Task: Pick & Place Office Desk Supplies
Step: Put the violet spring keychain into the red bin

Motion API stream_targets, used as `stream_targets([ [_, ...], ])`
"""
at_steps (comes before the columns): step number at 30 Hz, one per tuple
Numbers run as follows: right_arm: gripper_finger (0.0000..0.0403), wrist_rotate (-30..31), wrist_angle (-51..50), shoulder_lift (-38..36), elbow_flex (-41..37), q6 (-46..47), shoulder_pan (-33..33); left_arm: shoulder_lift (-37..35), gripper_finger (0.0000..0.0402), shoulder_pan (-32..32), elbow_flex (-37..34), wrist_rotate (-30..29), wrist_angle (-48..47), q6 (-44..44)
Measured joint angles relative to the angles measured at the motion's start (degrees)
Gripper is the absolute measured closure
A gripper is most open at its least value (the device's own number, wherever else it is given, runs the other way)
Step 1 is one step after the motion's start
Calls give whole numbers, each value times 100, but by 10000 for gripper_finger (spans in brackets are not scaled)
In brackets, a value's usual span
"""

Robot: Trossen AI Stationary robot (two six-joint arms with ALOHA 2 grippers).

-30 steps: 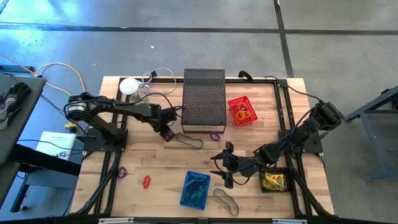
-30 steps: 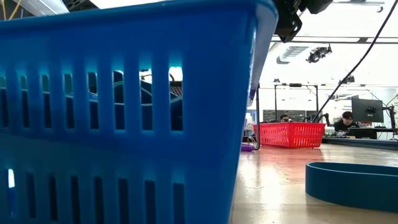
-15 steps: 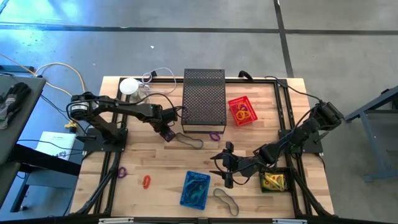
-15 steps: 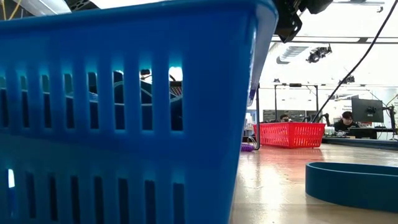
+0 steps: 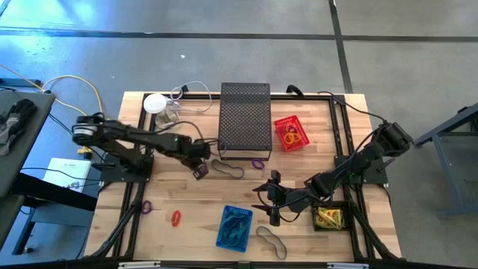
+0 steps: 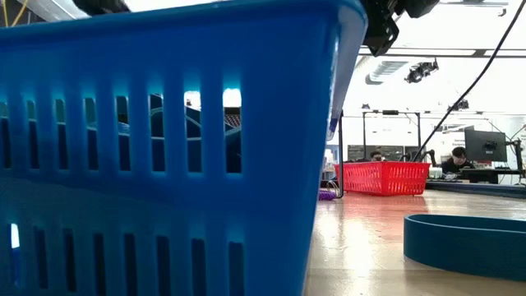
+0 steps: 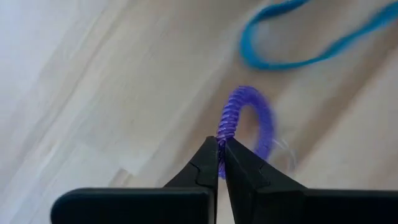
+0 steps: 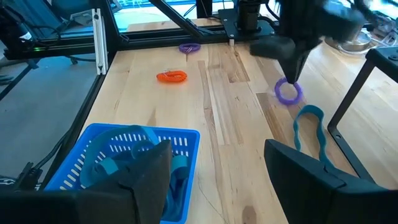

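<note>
My left gripper is shut on a purple coiled loop above the wood table, left of a long blue-grey band. The right wrist view shows the same loop hanging under the left gripper's fingertips. My right gripper stands open right of the blue basket, which holds blue bands. Another purple loop, an orange loop and a grey band lie flat on the table. My left gripper pinches the purple coiled loop at one point of its ring between its two fingertips. The fingers come from above, pointing steeply down. The loop hangs below them, seemingly just clear of the table.
A tall black mesh box stands at the far middle, a purple loop at its foot. A red basket with orange bands is to its right. A dark bin with yellow-and-red packets sits near right. A white round object lies far left.
My left gripper has swung a little toward the table's near edge, away from the mesh box, taking the purple coiled loop with it. My right arm has kept still.
</note>
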Motion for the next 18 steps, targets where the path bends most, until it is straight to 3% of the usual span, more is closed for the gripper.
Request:
stream_targets([
  [6,159,32,160,0,0,99,-16,-684,396,-1353,-3,-984,510,-128],
  [9,159,29,366,0,0,448,-93,-738,396,-2120,-1,-1889,1201,255],
  [14,159,34,486,0,0,958,-264,-587,396,-3116,10,-3227,2759,1599],
  [18,159,52,542,188,-2,1256,-410,-258,396,-3505,14,-3720,4262,2714],
])
